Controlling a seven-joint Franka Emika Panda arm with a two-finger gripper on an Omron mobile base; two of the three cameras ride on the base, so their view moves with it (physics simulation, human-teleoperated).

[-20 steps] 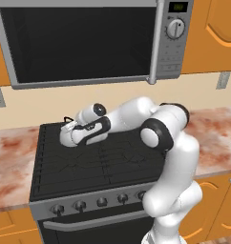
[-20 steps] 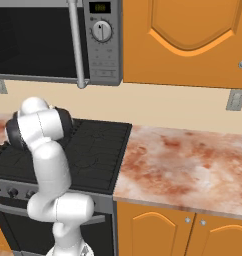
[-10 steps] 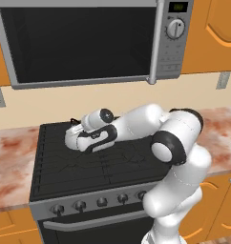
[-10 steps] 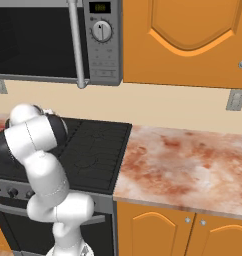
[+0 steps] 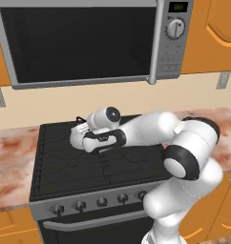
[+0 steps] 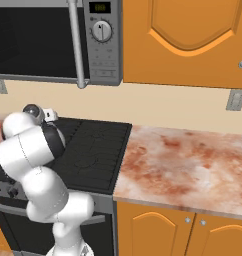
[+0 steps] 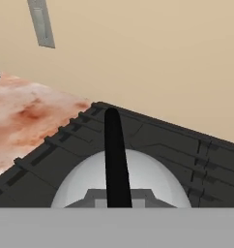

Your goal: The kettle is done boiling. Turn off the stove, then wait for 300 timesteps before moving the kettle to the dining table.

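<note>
Under microwave [image 5: 84,40], held just over stove [image 5: 65,167] rear-left grate: kettle [image 7: 121,181], black handle [image 7: 115,160] upright. Gripper [image 5: 81,136] low over it, holding handle.

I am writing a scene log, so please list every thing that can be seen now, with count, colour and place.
kettle: one, silver-white with black handle, held in the tool, over the stove's back left area
stove: one, black top, grey front with round knobs
microwave: one, grey, above the stove
counters: two stretches, reddish marbled, on both sides of the stove
cabinets: orange, above and below the counter
arm: one, white with dark joints
tool: one, holding the kettle
</note>
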